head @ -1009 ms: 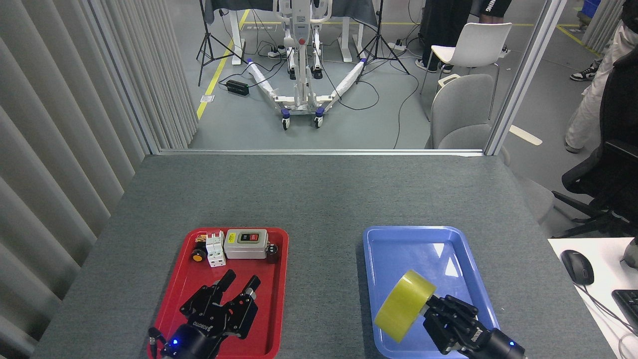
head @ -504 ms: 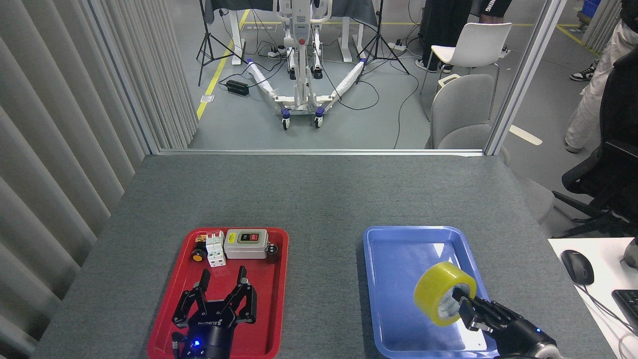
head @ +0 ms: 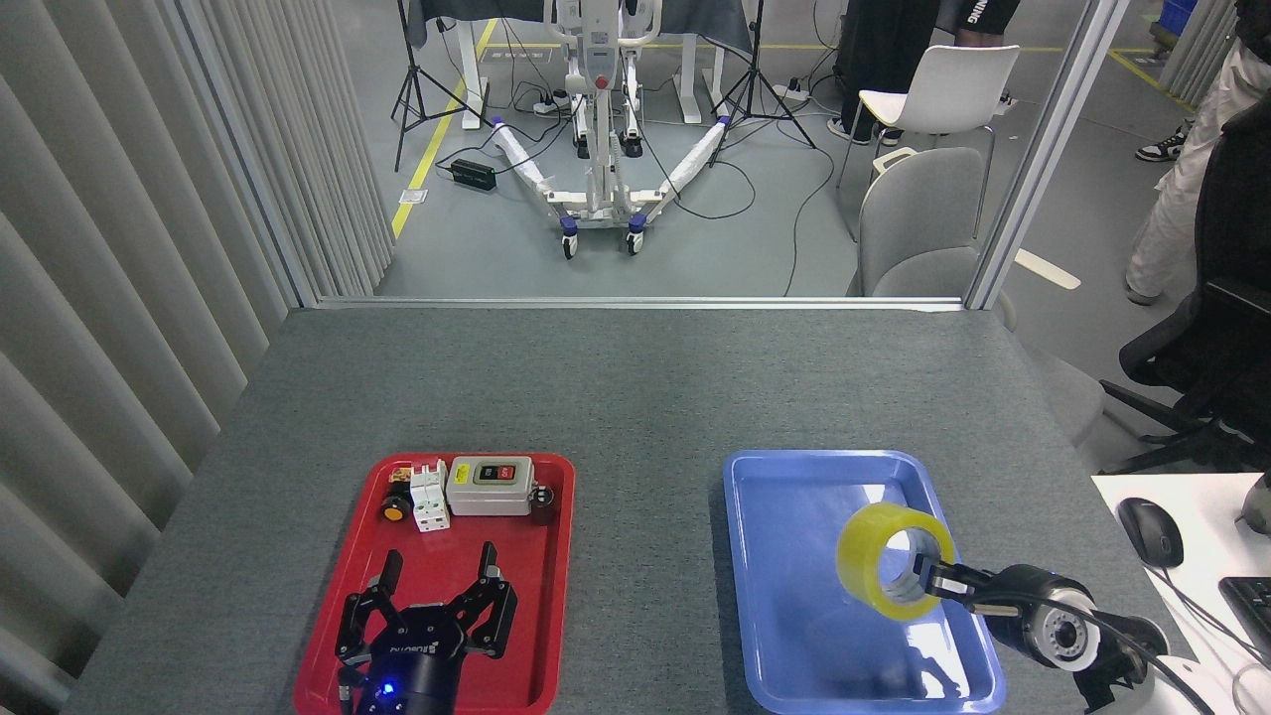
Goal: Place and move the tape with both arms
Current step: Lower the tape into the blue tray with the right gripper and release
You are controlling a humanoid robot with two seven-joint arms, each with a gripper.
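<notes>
Grey table [head: 635, 387], two trays, one tape [head: 892, 558] gripped by right hand [head: 943, 581], left hand [head: 437, 596] spread wide

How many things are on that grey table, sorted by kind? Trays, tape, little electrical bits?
Trays: 2, the red tray and the blue tray.
Tape rolls: 1, the tape, held above the blue tray by the right gripper.
Electrical parts in the red tray: at least 4, including the grey switch box, white breaker and yellow button.
Total: at least 7.
</notes>
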